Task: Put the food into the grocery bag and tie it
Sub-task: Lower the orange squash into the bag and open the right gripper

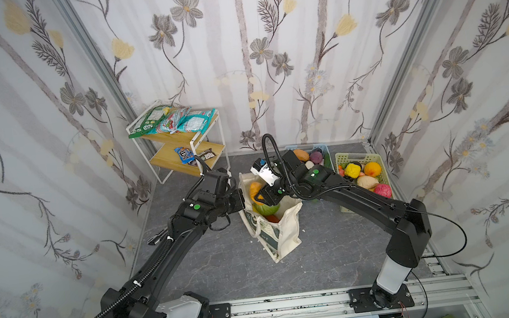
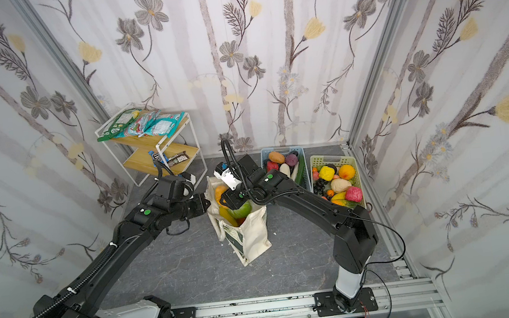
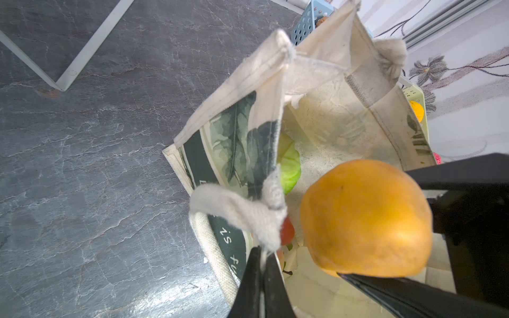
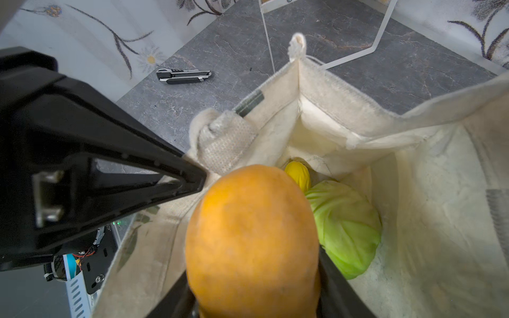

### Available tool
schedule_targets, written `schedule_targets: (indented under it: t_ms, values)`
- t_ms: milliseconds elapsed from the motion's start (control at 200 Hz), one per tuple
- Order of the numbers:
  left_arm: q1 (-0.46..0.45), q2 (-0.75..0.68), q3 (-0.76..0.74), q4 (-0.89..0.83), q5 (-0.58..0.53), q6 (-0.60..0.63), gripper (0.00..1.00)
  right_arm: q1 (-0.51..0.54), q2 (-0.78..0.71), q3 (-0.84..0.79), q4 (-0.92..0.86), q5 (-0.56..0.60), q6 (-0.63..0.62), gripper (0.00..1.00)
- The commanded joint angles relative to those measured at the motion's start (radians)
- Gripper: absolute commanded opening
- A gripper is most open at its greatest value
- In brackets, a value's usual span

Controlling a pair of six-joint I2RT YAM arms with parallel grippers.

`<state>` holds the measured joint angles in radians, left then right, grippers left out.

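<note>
The grocery bag [image 1: 281, 231] [image 2: 253, 235], a cream canvas tote with a dark green band, stands open mid-floor in both top views. My left gripper [image 1: 240, 200] [image 3: 263, 257] is shut on the bag's left rim, where a cream strap [image 3: 239, 212] is sewn on. My right gripper [image 1: 259, 198] [image 4: 253, 275] is shut on an orange-yellow fruit [image 4: 252, 236] [image 3: 366, 217], held over the bag's mouth. Inside the bag lie a green cabbage [image 4: 347, 228] [image 3: 289, 168], a yellow fruit [image 4: 298, 173] and something small and red [image 3: 287, 234].
A white wire rack [image 1: 193, 140] at the back left carries snack packets [image 1: 175, 123]. A blue basket [image 1: 323, 151] and a pale green basket [image 1: 348, 158], both with toy produce, stand behind and right of the bag. A utility knife [image 4: 183, 75] lies on the floor to the left.
</note>
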<state>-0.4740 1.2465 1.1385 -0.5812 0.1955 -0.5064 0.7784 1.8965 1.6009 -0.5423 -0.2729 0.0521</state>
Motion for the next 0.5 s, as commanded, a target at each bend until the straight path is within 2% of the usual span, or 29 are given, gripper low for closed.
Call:
schedule_targets:
  t_ms: [0, 495]
  values:
    - [0.0, 0.004, 0.007, 0.001, 0.007, -0.004, 0.0, 0.001, 0.015, -0.012, 0.019, 0.01, 0.011, 0.54]
    - [-0.002, -0.007, -0.009, 0.004, 0.004, -0.01, 0.0, 0.002, 0.053, -0.053, 0.06, 0.003, 0.027, 0.54]
